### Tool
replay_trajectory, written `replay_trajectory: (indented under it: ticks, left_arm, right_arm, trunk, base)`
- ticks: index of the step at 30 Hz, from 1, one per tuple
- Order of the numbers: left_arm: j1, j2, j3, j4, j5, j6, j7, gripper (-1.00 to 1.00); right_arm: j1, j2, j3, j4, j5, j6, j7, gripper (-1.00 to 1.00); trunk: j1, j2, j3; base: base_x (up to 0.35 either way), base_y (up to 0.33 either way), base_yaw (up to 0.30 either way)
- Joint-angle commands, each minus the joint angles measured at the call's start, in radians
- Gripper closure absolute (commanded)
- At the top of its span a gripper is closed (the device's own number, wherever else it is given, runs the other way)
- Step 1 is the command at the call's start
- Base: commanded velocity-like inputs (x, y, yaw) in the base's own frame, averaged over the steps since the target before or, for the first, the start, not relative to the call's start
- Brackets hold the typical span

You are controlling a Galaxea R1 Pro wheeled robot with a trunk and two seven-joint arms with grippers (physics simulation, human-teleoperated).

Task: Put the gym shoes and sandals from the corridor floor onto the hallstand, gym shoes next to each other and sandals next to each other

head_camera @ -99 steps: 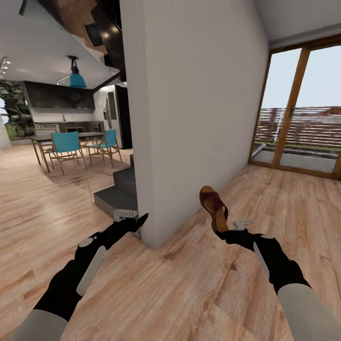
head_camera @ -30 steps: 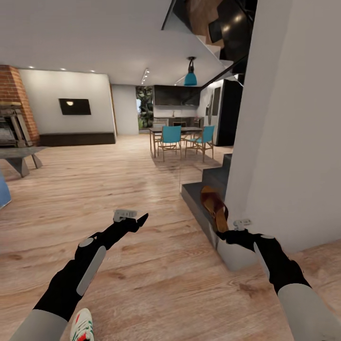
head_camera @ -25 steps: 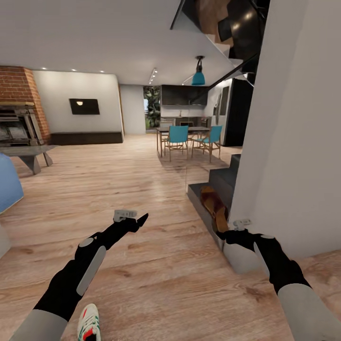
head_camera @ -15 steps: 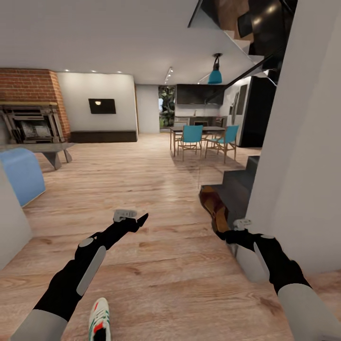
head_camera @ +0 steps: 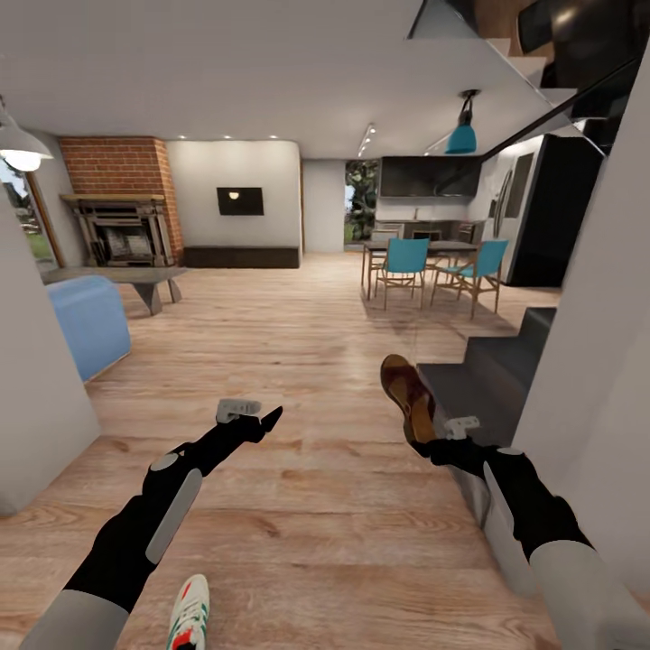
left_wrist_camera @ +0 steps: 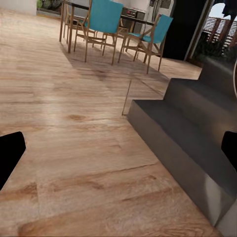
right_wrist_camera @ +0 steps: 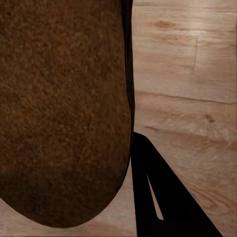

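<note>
My right gripper (head_camera: 431, 441) is shut on the heel end of a dark brown sandal (head_camera: 406, 394), which stands up above the corridor floor (head_camera: 316, 506). In the right wrist view its rough brown sole (right_wrist_camera: 64, 108) sits against one black finger (right_wrist_camera: 158, 197). My left gripper (head_camera: 255, 416) hangs open and empty over the planks, and the left wrist view has its fingertips (left_wrist_camera: 10, 155) far apart. One white gym shoe (head_camera: 190, 616) with green and red marks lies on the floor by my left forearm. The hallstand is out of view.
Dark grey stair steps (head_camera: 501, 370) and a white wall (head_camera: 596, 361) are close on the right. A white wall corner (head_camera: 36, 406) and a blue seat (head_camera: 86, 325) stand on the left. Teal chairs at a dining table (head_camera: 433, 262) and a brick fireplace (head_camera: 117, 226) are far ahead.
The whole view has swung left as the robot turned, bringing the fireplace, blue seat and left wall into sight. Both arms hold the same pose, with the sandal still gripped.
</note>
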Motion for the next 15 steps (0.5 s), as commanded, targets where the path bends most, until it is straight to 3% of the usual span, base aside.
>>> replay_trajectory:
  ticks: [1, 8, 15]
  left_arm:
    - [-0.001, 0.000, -0.001, -0.001, 0.011, 0.007, 0.000, -1.00]
    - [-0.001, 0.000, -0.001, -0.001, 0.011, 0.007, 0.000, -1.00]
    - [-0.001, 0.000, -0.001, -0.001, 0.011, 0.007, 0.000, -1.00]
  right_arm:
    - [0.000, 0.000, -0.004, -0.002, 0.005, 0.006, 0.006, 1.00]
    - [0.000, 0.000, -0.004, -0.002, 0.005, 0.006, 0.008, 1.00]
    - [0.000, 0.000, -0.004, -0.001, 0.005, 0.006, 0.009, 1.00]
  trunk:
    - [0.000, 0.000, -0.001]
    - [0.000, 0.000, -0.004]
    - [0.000, 0.000, -0.005]
  base:
    - [0.169, -0.149, 0.292]
    - [0.061, -0.053, 0.276]
    - [0.005, -0.004, 0.073]
